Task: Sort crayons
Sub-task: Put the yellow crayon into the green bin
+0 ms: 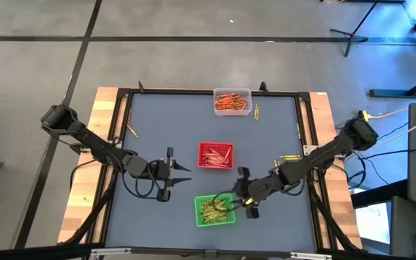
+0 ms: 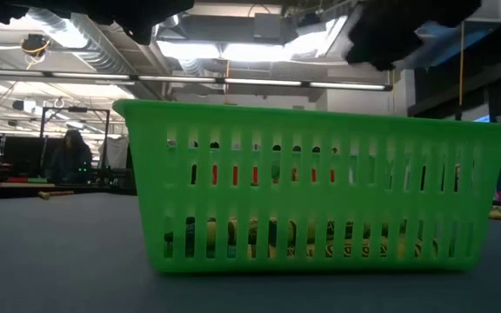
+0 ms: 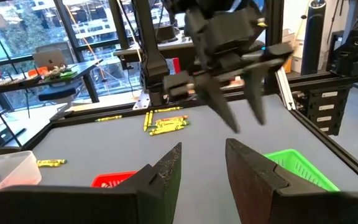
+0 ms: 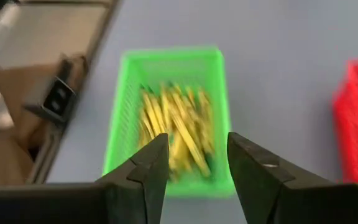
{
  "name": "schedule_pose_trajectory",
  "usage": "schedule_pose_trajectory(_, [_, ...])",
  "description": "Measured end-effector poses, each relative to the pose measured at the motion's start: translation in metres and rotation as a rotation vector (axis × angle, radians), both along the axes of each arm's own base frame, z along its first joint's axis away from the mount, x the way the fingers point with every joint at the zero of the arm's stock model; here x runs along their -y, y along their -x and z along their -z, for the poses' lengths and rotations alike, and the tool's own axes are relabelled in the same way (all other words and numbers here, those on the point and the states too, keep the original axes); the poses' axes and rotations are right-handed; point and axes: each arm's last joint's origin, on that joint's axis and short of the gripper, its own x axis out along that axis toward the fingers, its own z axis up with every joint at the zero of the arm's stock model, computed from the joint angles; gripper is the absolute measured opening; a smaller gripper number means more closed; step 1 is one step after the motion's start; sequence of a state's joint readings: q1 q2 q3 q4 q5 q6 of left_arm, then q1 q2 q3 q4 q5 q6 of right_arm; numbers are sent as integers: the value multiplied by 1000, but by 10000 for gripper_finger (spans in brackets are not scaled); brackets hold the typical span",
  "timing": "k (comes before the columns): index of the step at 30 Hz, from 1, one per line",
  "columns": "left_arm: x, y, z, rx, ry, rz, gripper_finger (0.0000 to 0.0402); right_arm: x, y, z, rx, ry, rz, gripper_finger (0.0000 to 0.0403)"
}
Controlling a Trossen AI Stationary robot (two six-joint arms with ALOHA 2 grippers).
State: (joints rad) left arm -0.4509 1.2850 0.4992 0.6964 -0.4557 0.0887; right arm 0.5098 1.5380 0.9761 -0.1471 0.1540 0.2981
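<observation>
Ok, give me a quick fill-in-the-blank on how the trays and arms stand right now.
1. The right gripper hovers over the ____ tray.
2. The crayons in that tray are ____ in colour.
3. The clear tray near the table's far edge holds ____ crayons.
4. The left gripper waits beside the ____ tray.

Missing words: green; yellow; orange; red
</observation>
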Motion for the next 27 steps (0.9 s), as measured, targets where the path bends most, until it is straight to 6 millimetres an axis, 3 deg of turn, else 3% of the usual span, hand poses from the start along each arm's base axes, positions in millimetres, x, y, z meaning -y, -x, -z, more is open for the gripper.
schedule_pose_trajectory(7, [0, 0, 0, 0, 0, 0, 110, 24, 38, -12, -228, 55, 172, 161])
schedule_pose_trajectory(17, [0, 0, 0, 3, 2, 0, 110, 56, 76, -3, -564, 206, 517, 160])
schedule_pose_trajectory(27, [0, 0, 0, 3, 2, 0, 110, 95, 90, 41, -857, -39, 859, 160])
